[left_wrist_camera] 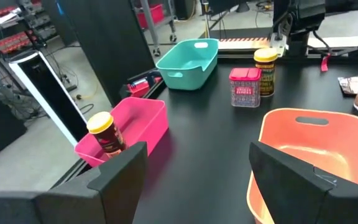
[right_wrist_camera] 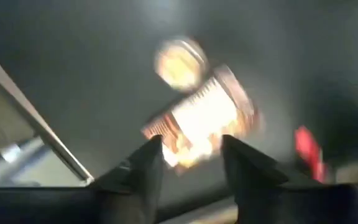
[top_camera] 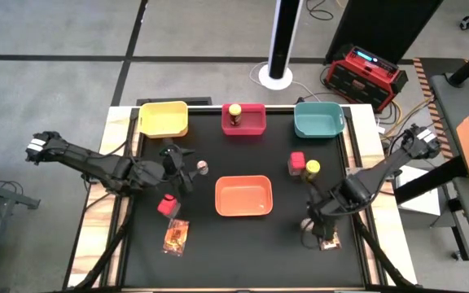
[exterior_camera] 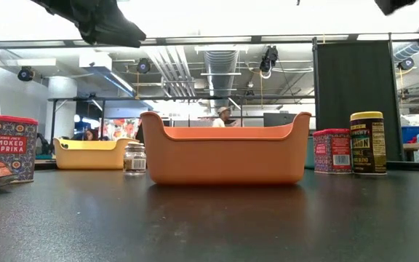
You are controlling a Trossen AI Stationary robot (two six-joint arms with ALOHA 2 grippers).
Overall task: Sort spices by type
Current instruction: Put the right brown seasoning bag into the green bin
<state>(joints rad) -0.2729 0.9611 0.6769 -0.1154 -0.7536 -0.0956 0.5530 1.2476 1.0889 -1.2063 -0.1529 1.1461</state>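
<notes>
My right fingers [right_wrist_camera: 188, 155] hang low over the near right part of the black bench [top_camera: 243, 252], spread apart with nothing clamped between them. Just past their tips lies a flat orange-brown packet [right_wrist_camera: 204, 118], blurred in my wrist view, with a small round shaker top [right_wrist_camera: 179, 62] just beyond it.

My left fingers [left_wrist_camera: 191, 174] stand wide apart and empty, held above the bench left of the middle. Straight ahead of them is the orange tray [left_wrist_camera: 319, 155], empty. Off to one side of it sits the pink-red tray [left_wrist_camera: 138, 124] with a yellow-lidded jar [left_wrist_camera: 107, 134] standing inside. Farther out stand a red tub [left_wrist_camera: 245, 87] and a second yellow-lidded jar [left_wrist_camera: 266, 71], touching or nearly so, and behind them the teal tray [left_wrist_camera: 188, 62].

Close beside my left fingers from above I see a clear shaker [top_camera: 202, 168], then another red tub [top_camera: 168, 205] and a second packet [top_camera: 175, 237] nearer the front edge. The yellow tray [top_camera: 164, 119] sits at the far left corner.
</notes>
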